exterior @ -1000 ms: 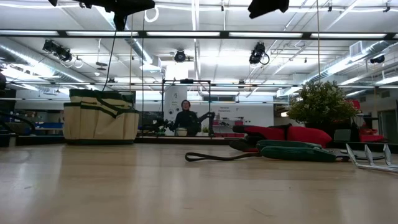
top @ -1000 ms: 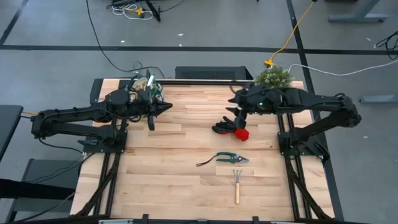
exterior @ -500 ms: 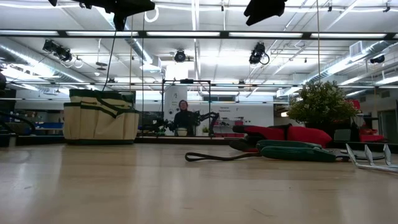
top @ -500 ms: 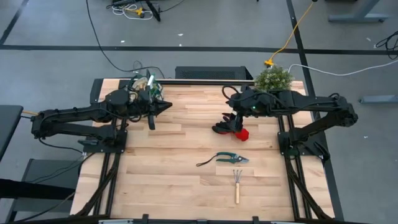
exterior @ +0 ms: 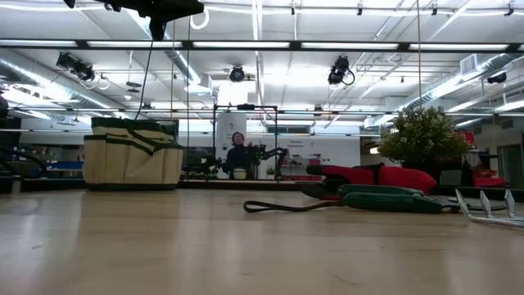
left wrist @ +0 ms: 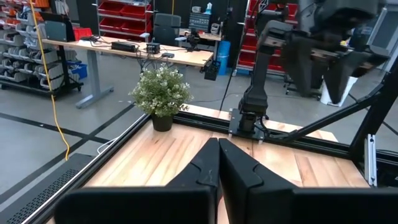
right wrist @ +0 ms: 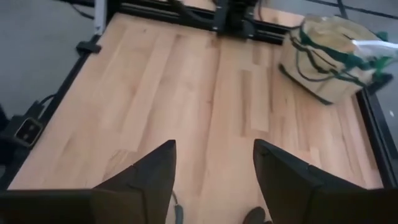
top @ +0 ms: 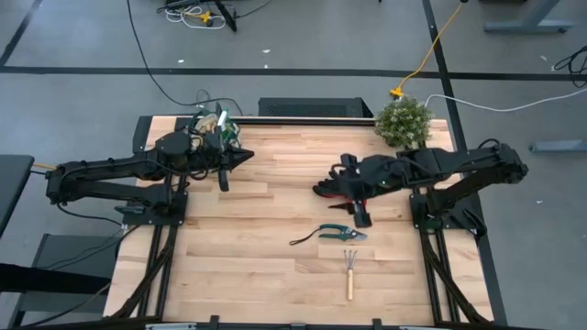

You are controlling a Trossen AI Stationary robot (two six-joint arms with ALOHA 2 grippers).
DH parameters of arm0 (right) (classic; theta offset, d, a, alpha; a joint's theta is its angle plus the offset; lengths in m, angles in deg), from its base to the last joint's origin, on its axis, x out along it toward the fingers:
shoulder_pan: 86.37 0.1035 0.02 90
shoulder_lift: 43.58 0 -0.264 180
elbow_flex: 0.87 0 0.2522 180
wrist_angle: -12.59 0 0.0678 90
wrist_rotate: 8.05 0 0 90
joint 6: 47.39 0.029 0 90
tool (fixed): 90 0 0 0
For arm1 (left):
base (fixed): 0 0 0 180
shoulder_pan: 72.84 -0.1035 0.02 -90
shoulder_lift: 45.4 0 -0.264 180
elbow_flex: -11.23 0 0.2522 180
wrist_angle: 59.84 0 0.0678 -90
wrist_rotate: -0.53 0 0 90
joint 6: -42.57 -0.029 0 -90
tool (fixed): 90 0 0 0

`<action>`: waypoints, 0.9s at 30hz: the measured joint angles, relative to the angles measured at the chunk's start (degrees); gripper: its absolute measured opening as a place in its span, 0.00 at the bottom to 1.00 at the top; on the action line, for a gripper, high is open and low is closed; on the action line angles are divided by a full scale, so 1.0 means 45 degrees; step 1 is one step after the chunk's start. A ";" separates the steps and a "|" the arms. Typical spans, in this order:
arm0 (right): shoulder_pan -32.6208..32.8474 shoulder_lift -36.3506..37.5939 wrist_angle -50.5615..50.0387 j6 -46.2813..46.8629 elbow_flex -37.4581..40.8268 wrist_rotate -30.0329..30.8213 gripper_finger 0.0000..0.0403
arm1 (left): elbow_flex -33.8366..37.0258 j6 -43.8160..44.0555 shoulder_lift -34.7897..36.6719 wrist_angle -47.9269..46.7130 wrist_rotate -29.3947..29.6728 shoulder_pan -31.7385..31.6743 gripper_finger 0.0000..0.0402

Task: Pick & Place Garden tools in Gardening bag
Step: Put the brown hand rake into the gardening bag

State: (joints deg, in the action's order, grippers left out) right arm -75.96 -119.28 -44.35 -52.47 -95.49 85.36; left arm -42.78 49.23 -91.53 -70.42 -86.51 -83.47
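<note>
My right gripper [top: 360, 216] hangs spread wide and empty above the black-and-red gloves [top: 332, 189].
My left gripper [top: 223, 181], pinched shut on nothing, waits beside the gardening bag [top: 213, 127] at the table's [top: 266, 266] far left corner; pruning shears [top: 341, 233] and rake [top: 348, 271] lie toward the near edge.

table [top: 266, 229]: pale matt wood | bag [right wrist: 329, 53]: beige cloth | rake [top: 349, 271]: wooden handle
</note>
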 joint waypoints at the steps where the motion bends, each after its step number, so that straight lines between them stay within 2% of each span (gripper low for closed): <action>1: 0.0107 0.0000 -0.0020 -0.0014 0.0000 0.0008 0.52 | 0.0000 -0.0005 0.0000 0.0000 0.0000 0.0000 0.03; 4: 0.0294 0.0000 -0.0023 -0.0030 0.0000 0.0032 0.49 | 0.0000 -0.0005 0.0004 0.0000 0.0000 0.0000 0.04; 8: 0.0513 0.0000 -0.0018 -0.0030 0.0000 0.0036 0.41 | 0.0000 -0.0005 0.0004 0.0000 0.0000 0.0000 0.02; 20: 0.1245 0.0005 -0.0028 -0.0027 0.0000 0.0032 0.02 | 0.0000 -0.0447 0.0005 0.0010 0.0000 0.0000 0.01; 24: 0.1469 0.0005 -0.0028 -0.0001 0.0000 -0.0064 0.02 | 0.0000 -0.0552 0.0005 0.0008 0.0000 0.0000 0.02; 27: 0.1715 0.0010 -0.0159 0.0010 0.0000 -0.0836 0.01 | 0.0000 -0.0738 0.0005 0.0010 0.0000 0.0000 0.02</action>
State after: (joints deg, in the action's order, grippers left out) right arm -68.25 -119.24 -45.07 -52.42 -95.49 81.59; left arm -42.78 45.91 -91.51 -70.38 -86.51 -83.47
